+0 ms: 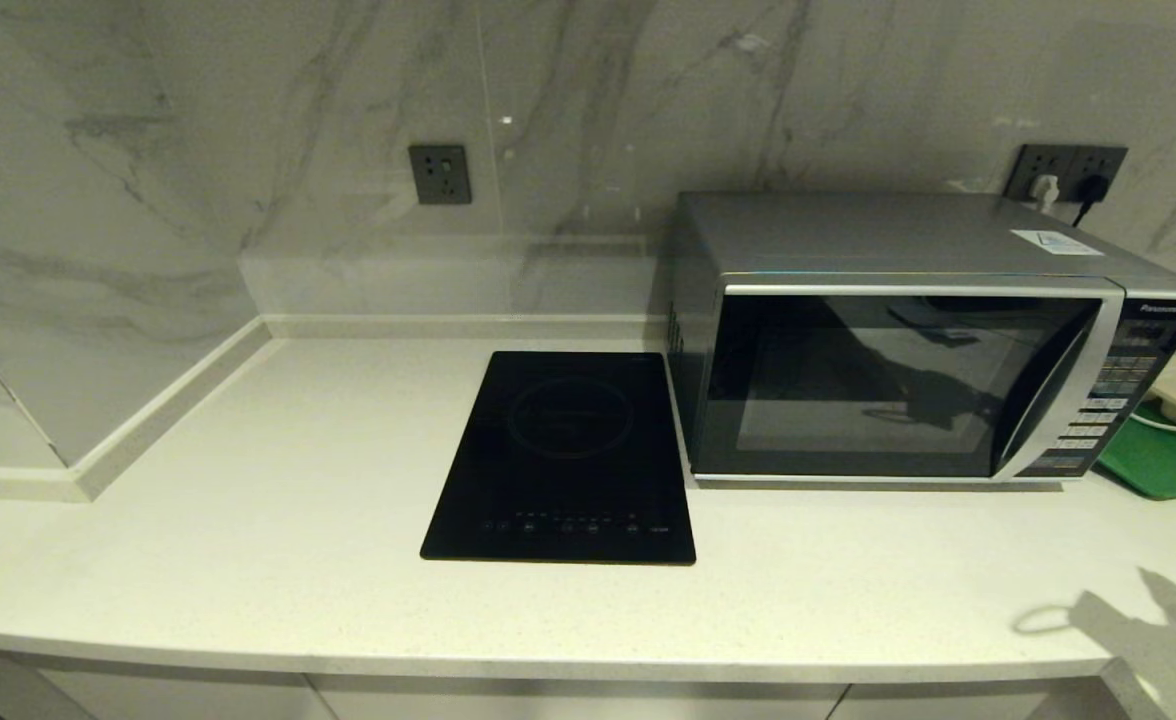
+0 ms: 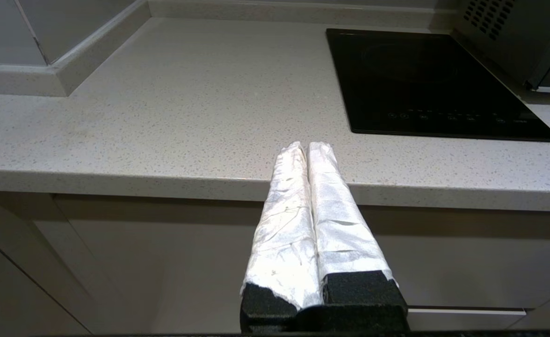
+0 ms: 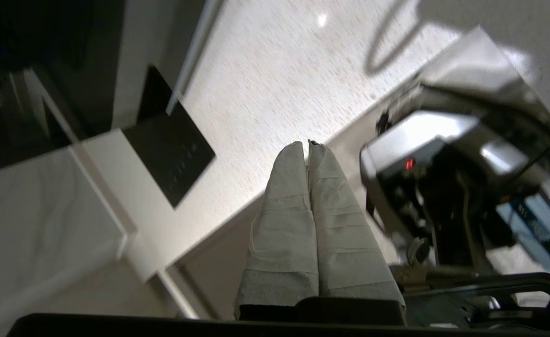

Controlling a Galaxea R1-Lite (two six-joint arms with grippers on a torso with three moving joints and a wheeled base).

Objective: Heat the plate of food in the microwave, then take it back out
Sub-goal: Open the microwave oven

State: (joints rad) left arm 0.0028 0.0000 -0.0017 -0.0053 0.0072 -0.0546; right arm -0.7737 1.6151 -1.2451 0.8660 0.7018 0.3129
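— Where are your jaws standing?
— My right gripper is pressed shut on nothing above the counter edge; my left gripper, also shut, is parked low.
— And next?
— I'm judging the closed microwave door needs opening by its handle strip. The plate of food isn't showing anywhere.

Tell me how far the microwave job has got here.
Nothing looks done: the microwave door is shut and no plate shows in any view. In hand: the right tool, shut and empty, is near the counter edge. The left tool, shut, is parked at the counter's front. Left: everything, starting with opening the door.
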